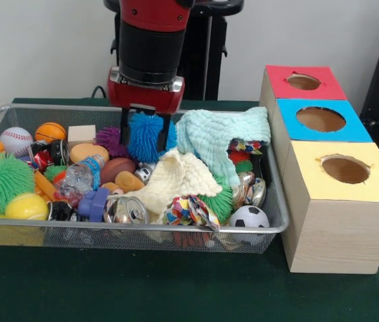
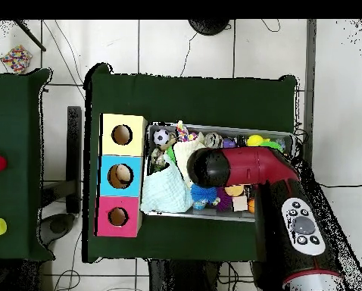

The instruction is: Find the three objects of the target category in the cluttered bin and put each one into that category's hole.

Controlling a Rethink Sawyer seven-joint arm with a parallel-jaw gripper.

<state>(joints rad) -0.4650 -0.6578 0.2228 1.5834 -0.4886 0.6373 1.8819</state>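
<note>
The wire mesh bin (image 1: 176, 229) is full of clutter on the green table; it also shows in the overhead view (image 2: 237, 129). My gripper (image 1: 146, 141) hangs over the bin's far middle. It is open, with one finger on each side of a blue fuzzy ball (image 1: 145, 136) that rests among the clutter. No eyes show on the ball's visible side. The ball also shows in the overhead view (image 2: 203, 195), beside the arm's end, which hides the gripper. No brown monkey plush shows. The red-surround hole (image 1: 303, 82) tops the far end of the wooden box (image 2: 118, 217).
A mint cloth (image 1: 223, 134) and a cream cloth (image 1: 176, 178) cover much of the bin's right half. A green spiky ball (image 1: 1, 181), a baseball (image 1: 16, 139), a purple spiky ball (image 1: 112, 139), cans and a soccer ball (image 1: 249, 217) lie around. The blue hole (image 1: 320, 119) adjoins the red one, and the yellow hole (image 1: 345, 169) adjoins the blue one.
</note>
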